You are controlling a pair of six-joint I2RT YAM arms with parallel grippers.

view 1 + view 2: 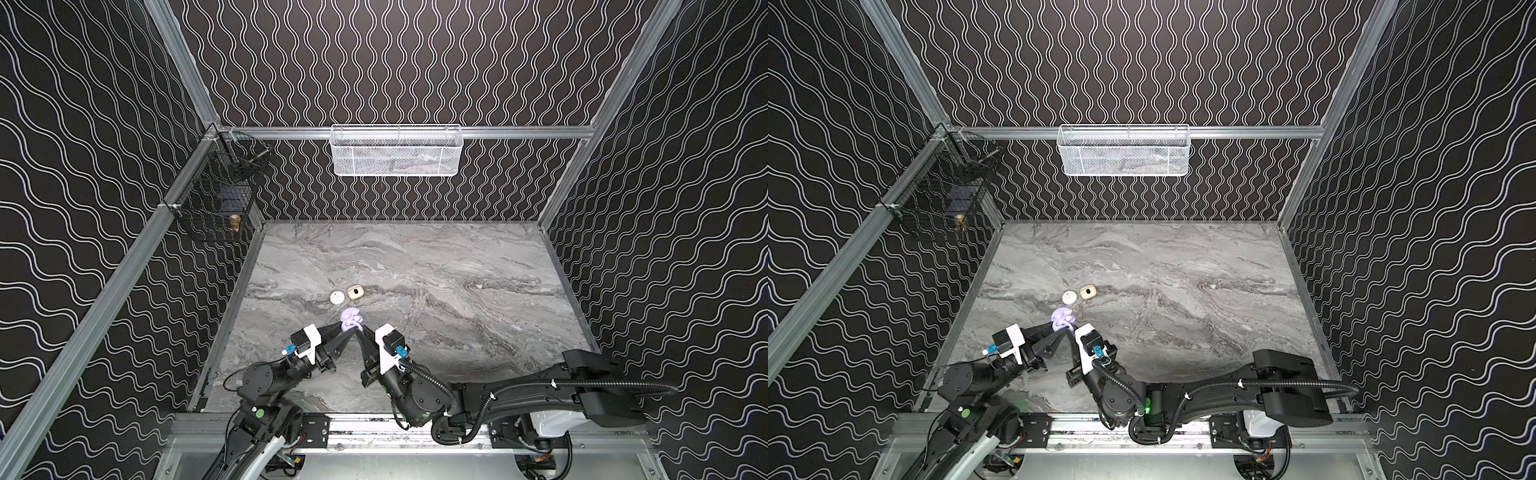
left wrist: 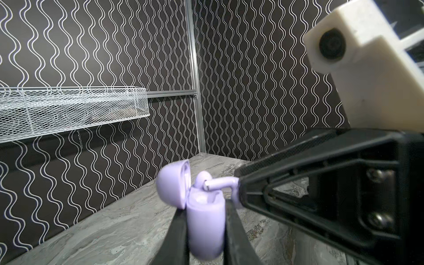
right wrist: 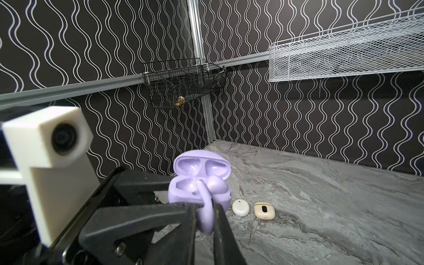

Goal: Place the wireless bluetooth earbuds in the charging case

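Observation:
A pale lavender charging case [image 1: 351, 320] [image 1: 1062, 318] is held above the table with its lid open. My left gripper [image 2: 205, 211] [image 1: 347, 330] is shut on the case's body [image 2: 205, 227]. One lavender earbud [image 3: 215, 183] [image 2: 203, 177] sits in a slot of the case [image 3: 179, 190]. My right gripper [image 3: 206, 207] [image 1: 360, 330] is shut on another lavender earbud [image 3: 205, 218] [image 2: 220, 183]. Its stem tip points at the case's free slot, right at the opening. The two grippers meet tip to tip over the table's left middle.
A round white case [image 1: 337, 297] [image 3: 240, 207] and a beige case [image 1: 355, 291] [image 3: 264, 210] lie shut on the marble table just behind the grippers. A tiny white piece [image 1: 478, 286] lies further right. A white mesh basket [image 1: 397, 151] and a black wire basket [image 1: 220, 187] hang on the walls.

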